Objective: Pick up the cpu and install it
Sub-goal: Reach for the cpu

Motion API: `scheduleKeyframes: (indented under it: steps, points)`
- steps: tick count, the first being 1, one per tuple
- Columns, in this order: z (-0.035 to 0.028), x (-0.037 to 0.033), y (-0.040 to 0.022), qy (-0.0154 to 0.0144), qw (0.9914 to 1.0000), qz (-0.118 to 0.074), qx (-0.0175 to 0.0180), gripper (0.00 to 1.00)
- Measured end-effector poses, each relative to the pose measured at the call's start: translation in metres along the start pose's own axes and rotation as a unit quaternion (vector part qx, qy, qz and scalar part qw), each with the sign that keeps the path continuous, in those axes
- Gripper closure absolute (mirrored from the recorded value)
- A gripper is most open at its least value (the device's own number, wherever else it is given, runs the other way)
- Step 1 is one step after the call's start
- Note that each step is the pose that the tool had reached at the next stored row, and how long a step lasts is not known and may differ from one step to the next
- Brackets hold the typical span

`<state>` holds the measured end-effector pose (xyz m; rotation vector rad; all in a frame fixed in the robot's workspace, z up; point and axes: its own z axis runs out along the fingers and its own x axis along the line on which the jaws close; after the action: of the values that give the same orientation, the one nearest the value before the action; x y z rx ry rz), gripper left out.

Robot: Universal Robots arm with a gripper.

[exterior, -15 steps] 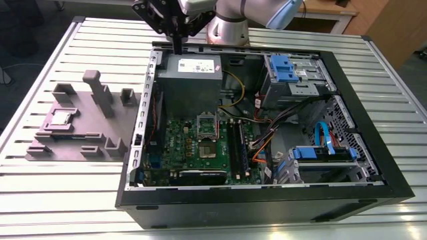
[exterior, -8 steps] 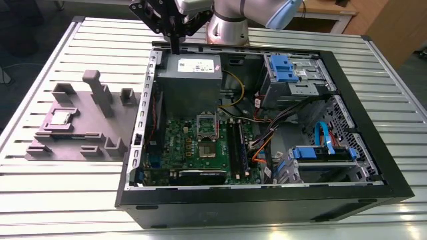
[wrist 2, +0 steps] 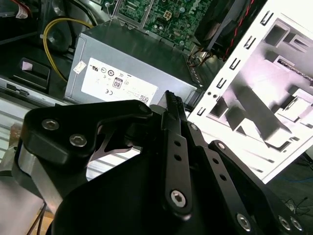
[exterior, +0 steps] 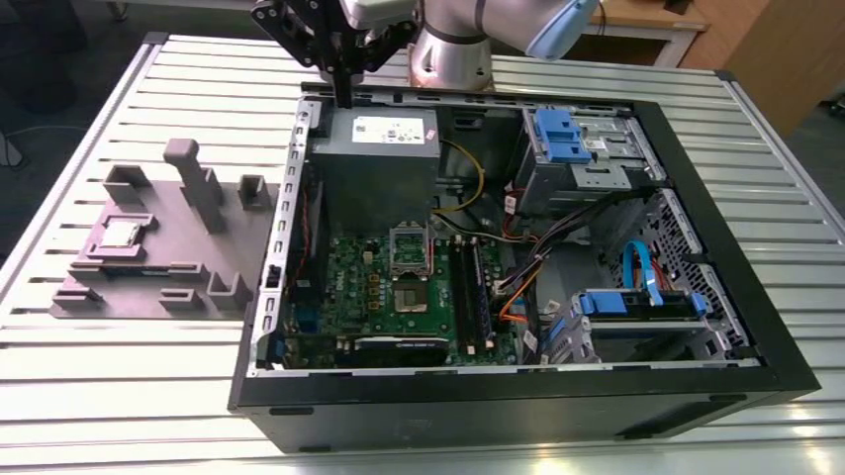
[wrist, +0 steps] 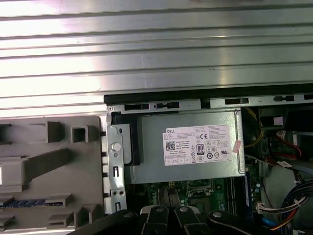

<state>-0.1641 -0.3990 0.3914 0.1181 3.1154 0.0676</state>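
Observation:
The cpu (exterior: 122, 234), a small silvery square chip, lies in a recess of the grey plastic fixture (exterior: 158, 247) at the exterior view's left, outside the computer case. My gripper (exterior: 346, 94) hangs high over the case's back left corner, above the grey power supply (exterior: 376, 158), far from the cpu. Its dark fingers (wrist 2: 171, 105) are pressed together with nothing between them, and their tips (wrist: 168, 196) point toward the power supply. The metal-framed socket (exterior: 410, 247) sits in the middle of the green motherboard.
The open black case (exterior: 687, 198) lies on a slatted metal table (exterior: 198, 69). Inside are the power supply (wrist: 190, 147), blue drive brackets (exterior: 561, 134), coloured cables (exterior: 528, 277) and memory sticks (exterior: 465, 287). Upright grey blocks (exterior: 198, 183) rise from the fixture (wrist: 49, 161).

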Motion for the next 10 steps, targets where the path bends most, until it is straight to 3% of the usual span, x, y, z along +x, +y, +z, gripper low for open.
scheduleKeyframes:
  steps: [10]
  points:
    - [0.0,0.0055,-0.0004,0.0,1.0,0.0,0.0,0.9]
